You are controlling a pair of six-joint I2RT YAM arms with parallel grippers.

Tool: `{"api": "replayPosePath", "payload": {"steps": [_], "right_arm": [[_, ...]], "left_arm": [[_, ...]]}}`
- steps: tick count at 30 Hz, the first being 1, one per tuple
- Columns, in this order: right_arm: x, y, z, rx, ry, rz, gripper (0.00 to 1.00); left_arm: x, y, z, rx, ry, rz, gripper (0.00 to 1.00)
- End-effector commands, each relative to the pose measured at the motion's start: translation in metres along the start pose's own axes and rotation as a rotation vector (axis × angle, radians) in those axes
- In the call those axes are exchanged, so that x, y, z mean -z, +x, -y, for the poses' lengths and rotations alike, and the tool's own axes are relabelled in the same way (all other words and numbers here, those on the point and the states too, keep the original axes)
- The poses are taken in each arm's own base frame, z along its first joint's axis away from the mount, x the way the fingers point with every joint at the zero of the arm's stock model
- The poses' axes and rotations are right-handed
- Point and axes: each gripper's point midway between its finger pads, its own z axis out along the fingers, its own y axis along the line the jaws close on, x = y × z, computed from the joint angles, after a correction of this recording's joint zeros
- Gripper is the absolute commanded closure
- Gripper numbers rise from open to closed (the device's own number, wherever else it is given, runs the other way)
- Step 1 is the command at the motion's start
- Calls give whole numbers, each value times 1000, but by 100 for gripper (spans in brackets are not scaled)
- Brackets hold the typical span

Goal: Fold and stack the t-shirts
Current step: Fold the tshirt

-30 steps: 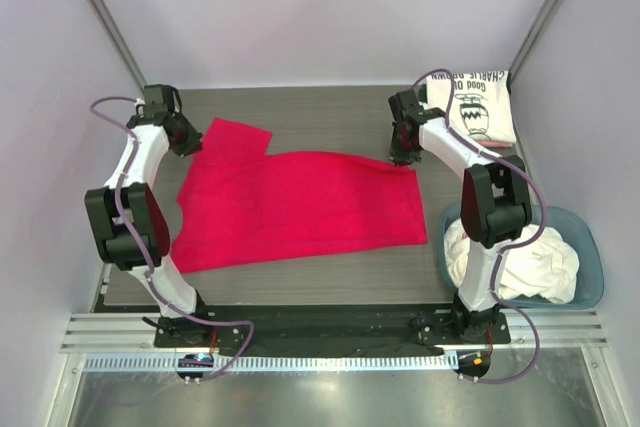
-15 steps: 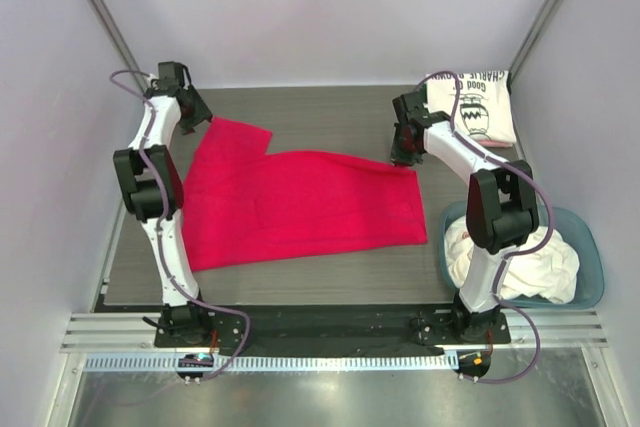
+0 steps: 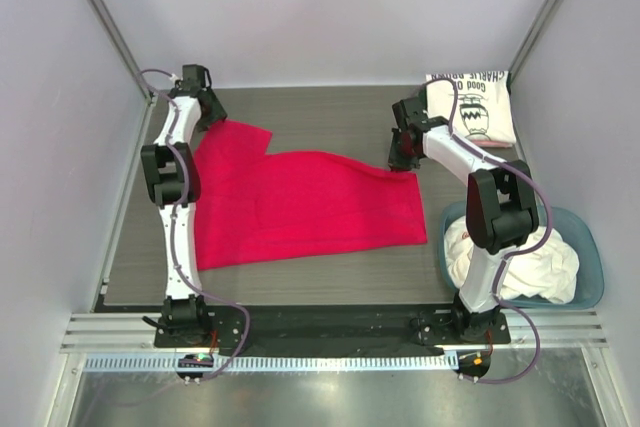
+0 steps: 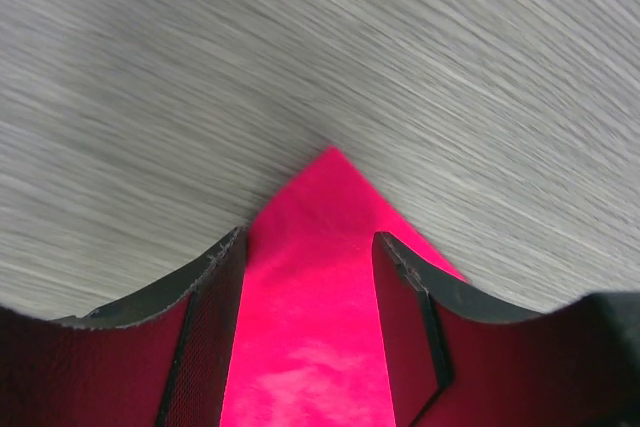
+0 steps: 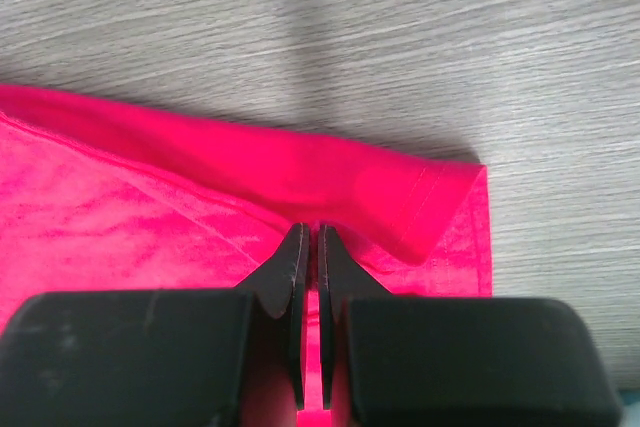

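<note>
A crimson red t-shirt [image 3: 300, 202] lies spread flat across the middle of the table. My left gripper [image 3: 211, 117] is at the shirt's far left corner, and in the left wrist view it [image 4: 310, 239] is open, with the pointed red corner [image 4: 322, 197] lying on the table between its fingers. At the shirt's far right corner my right gripper [image 3: 398, 158] is shut. In the right wrist view it [image 5: 308, 234] pinches a fold of the red cloth [image 5: 150, 212] just behind the hemmed corner. A folded cream t-shirt with black print [image 3: 478, 107] lies at the back right.
A blue-grey tub [image 3: 590, 267] at the near right holds bunched white t-shirts [image 3: 520, 259]. The grey wood-grain table [image 3: 330, 112] ends at pale walls at the back and sides. A metal rail [image 3: 330, 332] with the arm bases runs along the near edge.
My left gripper has opened, coming down around the shirt's far left corner, and its arm has stretched farther back. The right gripper has stayed shut on the far right corner.
</note>
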Motion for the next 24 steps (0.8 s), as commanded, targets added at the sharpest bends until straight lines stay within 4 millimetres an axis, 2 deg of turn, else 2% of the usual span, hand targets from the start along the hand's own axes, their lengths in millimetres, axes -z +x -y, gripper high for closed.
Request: {"api": "replayPosePath", "payload": {"steps": [1, 7, 10, 11, 13, 14, 18, 19, 20, 21, 22, 24], "right_arm": [[13, -12, -7, 6, -40, 53, 99], [13, -8, -4, 11, -34, 48, 99], [12, -6, -5, 10, -39, 40, 99], [12, -7, -6, 10, -42, 42, 99], [11, -6, -5, 11, -40, 42, 99], [11, -7, -5, 11, -40, 42, 99], [10, -12, -6, 10, -41, 45, 99], [11, -15, -6, 12, -43, 50, 99], [14, -20, -8, 11, -48, 60, 99], [17, -24, -9, 10, -52, 69, 99], [19, -27, -9, 8, -52, 75, 99], [25, -35, -11, 11, -55, 92, 99]], "left_arm": [[-1, -4, 10, -16, -16, 37, 45], [-1, -6, 12, -27, -51, 51, 46], [-2, -6, 13, -23, -51, 52, 59], [-2, -6, 14, -23, -52, 52, 75], [-4, -8, 14, -15, -51, 59, 88], [-4, -9, 15, -14, -48, 63, 99], [0, -10, 18, -28, -47, 66, 100], [14, -19, 23, -28, -34, 85, 100], [18, -16, 21, -32, -38, 75, 100], [28, -22, 21, -31, -35, 89, 100], [53, -36, 27, -28, -18, 126, 100], [69, -33, 21, -34, -26, 125, 100]]}}
